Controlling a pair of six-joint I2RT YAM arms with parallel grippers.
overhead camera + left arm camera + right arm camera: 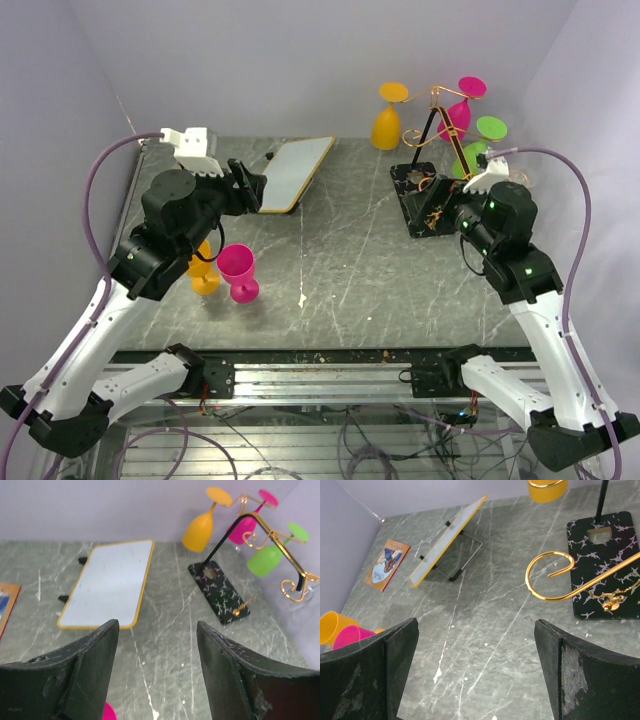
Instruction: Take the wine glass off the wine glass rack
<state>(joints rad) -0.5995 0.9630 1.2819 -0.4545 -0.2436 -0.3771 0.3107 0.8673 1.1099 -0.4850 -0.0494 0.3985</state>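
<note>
With the right fingers [395, 660] spread wide and empty near the copper-gold wire wine glass rack [428, 135], far right on the grey marbled tabletop [340, 260], where the green opaque wine glass [468, 160] hangs inverted, a skewed pull could snag its foot on a curled arm and topple the rack

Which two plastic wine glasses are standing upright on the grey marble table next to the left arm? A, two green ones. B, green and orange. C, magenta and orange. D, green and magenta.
C: the orange plastic wine glass and the magenta plastic wine glass stand side by side on the grey marble table by the left arm, while the green plastic wine glass hangs upside down from the copper wire rack.
</note>
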